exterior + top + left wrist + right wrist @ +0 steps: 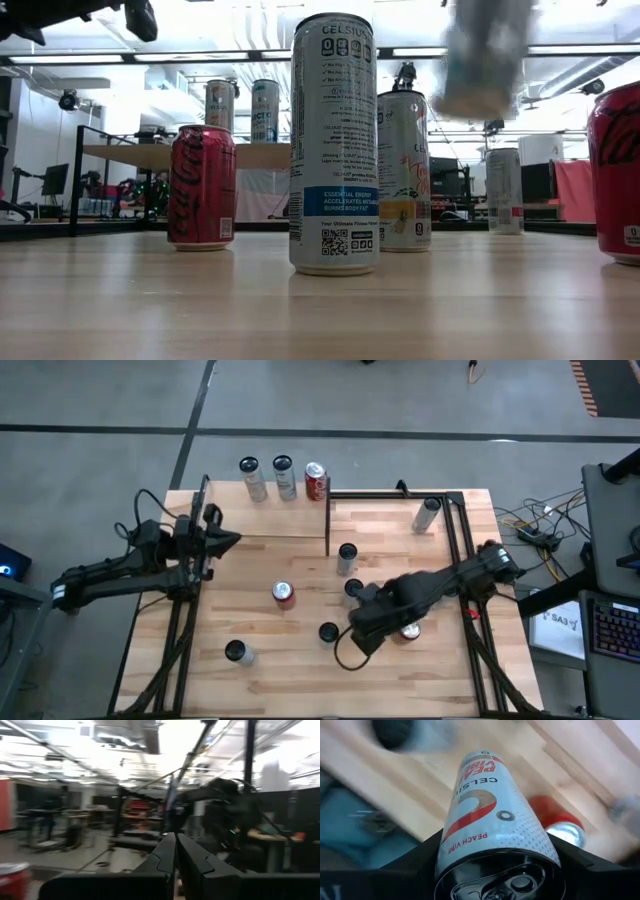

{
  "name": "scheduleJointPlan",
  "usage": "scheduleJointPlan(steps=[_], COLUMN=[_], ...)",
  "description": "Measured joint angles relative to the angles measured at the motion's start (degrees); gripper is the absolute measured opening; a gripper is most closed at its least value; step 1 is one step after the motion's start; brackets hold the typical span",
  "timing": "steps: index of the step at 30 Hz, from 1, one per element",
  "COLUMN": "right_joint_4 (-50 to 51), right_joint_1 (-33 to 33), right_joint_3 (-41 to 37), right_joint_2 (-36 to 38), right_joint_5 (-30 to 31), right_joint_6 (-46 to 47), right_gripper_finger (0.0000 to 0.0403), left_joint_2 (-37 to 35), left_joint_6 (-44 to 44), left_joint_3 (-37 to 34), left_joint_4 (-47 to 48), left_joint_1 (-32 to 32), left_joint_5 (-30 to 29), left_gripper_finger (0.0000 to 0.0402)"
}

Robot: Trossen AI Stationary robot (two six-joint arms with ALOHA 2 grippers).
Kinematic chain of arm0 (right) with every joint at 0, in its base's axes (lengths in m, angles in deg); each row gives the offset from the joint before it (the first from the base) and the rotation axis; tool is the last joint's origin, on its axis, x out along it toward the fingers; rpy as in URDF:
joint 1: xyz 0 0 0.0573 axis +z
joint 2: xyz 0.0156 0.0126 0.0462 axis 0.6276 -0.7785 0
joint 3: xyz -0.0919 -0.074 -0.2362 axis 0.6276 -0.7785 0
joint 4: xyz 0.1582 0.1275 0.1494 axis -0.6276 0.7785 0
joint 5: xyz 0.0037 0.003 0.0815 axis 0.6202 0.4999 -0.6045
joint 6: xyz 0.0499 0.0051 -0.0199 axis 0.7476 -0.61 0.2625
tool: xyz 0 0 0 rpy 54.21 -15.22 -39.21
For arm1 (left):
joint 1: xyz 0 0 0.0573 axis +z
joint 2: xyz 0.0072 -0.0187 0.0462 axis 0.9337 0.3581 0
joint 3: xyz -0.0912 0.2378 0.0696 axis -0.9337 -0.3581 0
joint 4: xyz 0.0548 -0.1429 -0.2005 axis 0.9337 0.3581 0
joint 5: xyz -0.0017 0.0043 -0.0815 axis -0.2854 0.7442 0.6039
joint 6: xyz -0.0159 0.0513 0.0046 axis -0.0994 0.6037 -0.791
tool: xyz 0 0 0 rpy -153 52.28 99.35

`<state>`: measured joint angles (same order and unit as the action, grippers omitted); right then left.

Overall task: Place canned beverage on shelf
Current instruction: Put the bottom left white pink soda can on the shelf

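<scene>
Two arms work over my bench [250, 630], and the shelf [270, 515] stands at its far left part with three cans on it. My left end effector [232, 541] waits beside the shelf's near edge with fingers pressed together. My right end effector [495, 865] is clamped on a white Celsius can [487, 820], which I see lifted above the bench in the low view, near a red can [408, 631].

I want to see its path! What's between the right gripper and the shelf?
High view: a silver can and a dark-topped can stand between the right gripper, gripping a Celsius can, and the shelf.
</scene>
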<state>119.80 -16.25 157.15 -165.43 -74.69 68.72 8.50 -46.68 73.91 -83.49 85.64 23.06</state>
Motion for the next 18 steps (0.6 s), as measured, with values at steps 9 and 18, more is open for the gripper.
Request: scheduleJointPlan(steps=[9, 18], right_joint_4=[0.44, -3.14], right_joint_1=[-3.58, -10.71], right_joint_3=[12.56, 15.01], right_joint_2=[1.79, 1.1], right_joint_5=[5.53, 18.91], right_joint_6=[-14.77, -38.92], right_gripper_finger=[0.024, 0.024], left_joint_2=[9.51, 20.35], left_joint_6=[0.92, 5.78], left_joint_3=[0.68, 10.72], left_joint_4=[-8.68, 3.48], left_joint_1=[-5.43, -7.27], left_joint_5=[-0.18, -2.06], left_gripper_finger=[0.0, 0.0])
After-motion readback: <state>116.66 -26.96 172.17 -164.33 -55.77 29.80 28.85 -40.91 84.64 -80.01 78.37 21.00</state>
